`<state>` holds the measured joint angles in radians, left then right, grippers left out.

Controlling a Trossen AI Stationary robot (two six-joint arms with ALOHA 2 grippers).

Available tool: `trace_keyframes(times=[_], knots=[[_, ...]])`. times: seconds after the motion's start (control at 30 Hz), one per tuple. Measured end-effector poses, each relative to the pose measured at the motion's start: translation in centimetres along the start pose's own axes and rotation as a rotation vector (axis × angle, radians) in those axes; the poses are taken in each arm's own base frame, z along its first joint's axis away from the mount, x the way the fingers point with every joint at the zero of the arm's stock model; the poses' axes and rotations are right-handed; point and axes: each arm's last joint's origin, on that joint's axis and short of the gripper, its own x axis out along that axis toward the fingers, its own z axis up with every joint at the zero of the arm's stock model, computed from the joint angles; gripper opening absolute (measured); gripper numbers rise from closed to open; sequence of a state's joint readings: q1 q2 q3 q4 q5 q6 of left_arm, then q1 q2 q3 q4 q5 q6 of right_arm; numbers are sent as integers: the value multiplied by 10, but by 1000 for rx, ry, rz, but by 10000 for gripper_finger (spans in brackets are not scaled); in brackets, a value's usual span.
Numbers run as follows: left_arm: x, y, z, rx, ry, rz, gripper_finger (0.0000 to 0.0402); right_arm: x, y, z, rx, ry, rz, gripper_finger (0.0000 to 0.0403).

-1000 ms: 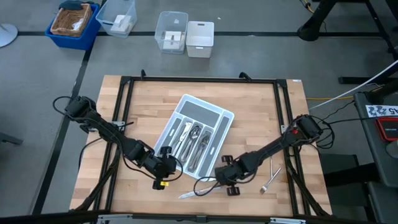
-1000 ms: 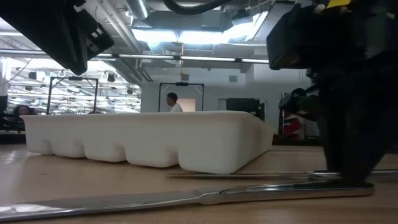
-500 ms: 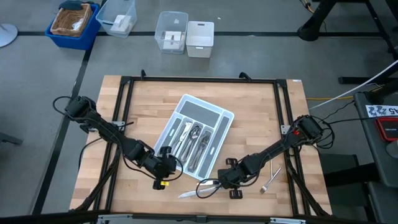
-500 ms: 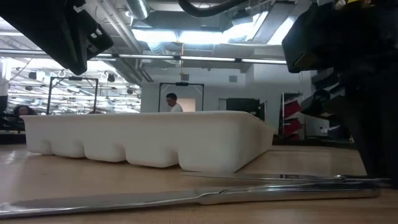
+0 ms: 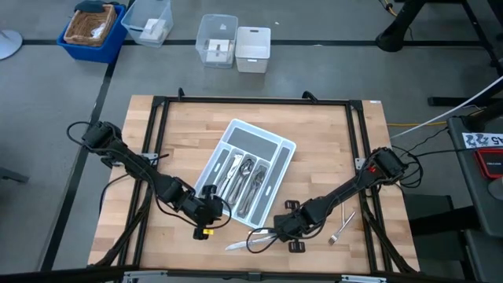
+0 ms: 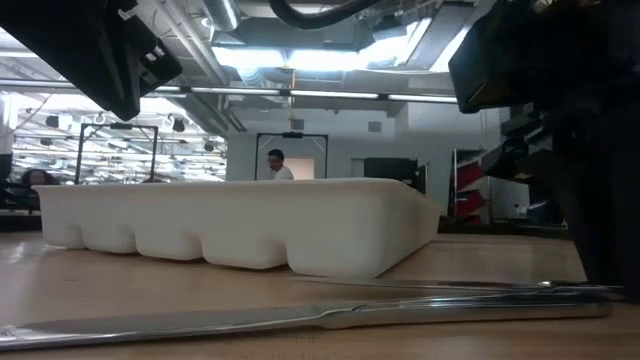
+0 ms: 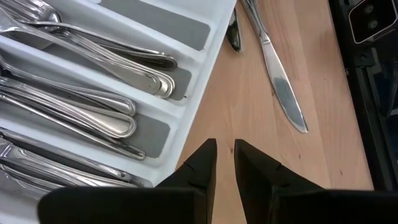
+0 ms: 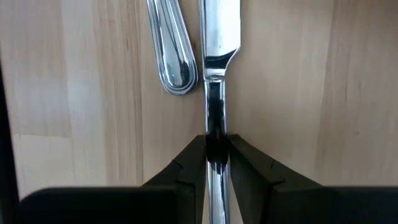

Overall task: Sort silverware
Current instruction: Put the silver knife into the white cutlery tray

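The light grey tray [image 5: 250,174] lies slantwise mid-table with several forks, spoons and knives [image 7: 93,81] in its compartments. A silver knife [image 5: 250,240] lies on the wood near the front edge, and my right gripper [image 8: 214,146] is shut on it. Another piece's handle [image 8: 173,62] lies next to the knife. A fork [image 5: 340,228] lies farther right. My left gripper [image 7: 225,152] hovers by the tray's near corner [image 7: 180,155], with only a narrow gap between its fingers and nothing in it. My right gripper pinches the knife's handle [image 8: 215,118] between its two fingers, just behind the blade. The fingers come steeply from above and stand on either side of the handle, which runs on back between them. The blade [image 6: 150,325] lies flat on the table.
Black frame rails [image 5: 361,157] run along the table's sides. Bins and clear boxes [image 5: 236,43] stand on the floor beyond the far edge. Bare wood [image 5: 196,126] shows left of and beyond the tray. A person [image 6: 278,165] stands far back in the room.
My right gripper has rolled slightly about its fingers and shifted a little, staying shut on the knife's handle. The knife still lies along the table.
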<state>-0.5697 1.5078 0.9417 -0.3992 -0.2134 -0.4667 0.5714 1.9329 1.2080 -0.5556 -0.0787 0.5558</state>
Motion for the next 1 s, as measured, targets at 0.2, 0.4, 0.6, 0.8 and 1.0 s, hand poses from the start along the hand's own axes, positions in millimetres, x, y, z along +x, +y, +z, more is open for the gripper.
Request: trace_keyframes(times=[0.2,0.4,0.6,0.8,1.0], knots=[[0,0,0,2,0,0,46,-3,2,4,-1,-13,2,72],[0,0,0,2,1,0,46,-3,3,4,27,3,34,97],[0,0,0,2,0,0,46,-3,4,4,26,0,40,143],[0,0,0,2,0,0,46,-1,2,6,81,-35,-15,146],[0,0,0,2,1,0,46,12,1,5,102,10,-16,132]])
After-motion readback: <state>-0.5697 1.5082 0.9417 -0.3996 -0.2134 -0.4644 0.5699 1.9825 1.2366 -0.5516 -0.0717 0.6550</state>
